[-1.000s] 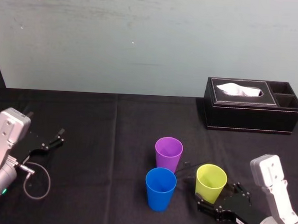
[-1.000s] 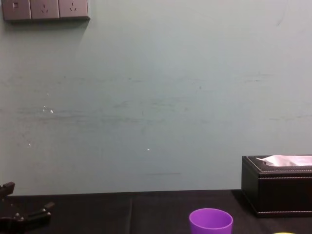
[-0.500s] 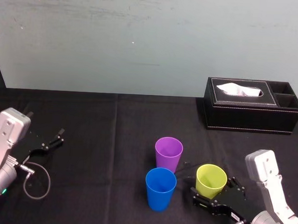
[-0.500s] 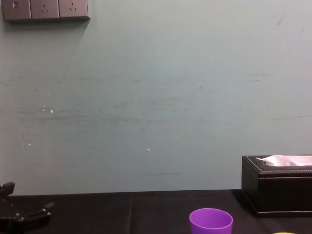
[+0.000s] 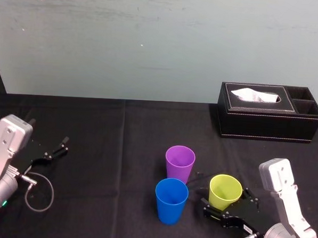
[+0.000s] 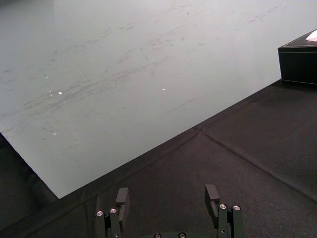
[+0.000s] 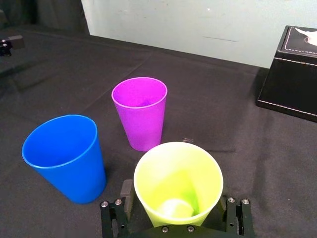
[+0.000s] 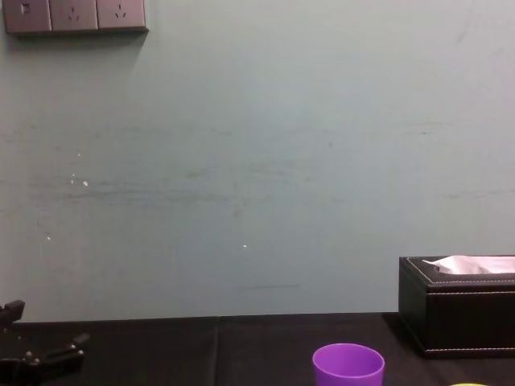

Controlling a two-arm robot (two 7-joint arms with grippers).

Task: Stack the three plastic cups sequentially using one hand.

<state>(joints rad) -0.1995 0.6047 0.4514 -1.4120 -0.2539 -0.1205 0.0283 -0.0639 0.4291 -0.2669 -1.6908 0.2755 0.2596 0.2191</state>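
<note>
The right gripper (image 5: 228, 207) has advanced from 5 o'clock over the past second. Its fingers (image 7: 111, 218), spread wide, now flank the base of the yellow-green cup (image 5: 225, 192) without clamping it. The cup has not shifted: it stands upright on the desk (image 5: 109, 143), with the blue cup (image 5: 171, 199) at its 9 o'clock and the purple cup (image 5: 179, 161) at its 10 o'clock. The approach appears complete, and closing is the likely next step. The left gripper (image 6: 167, 194) is parked at far left, fingers apart and empty.
</note>
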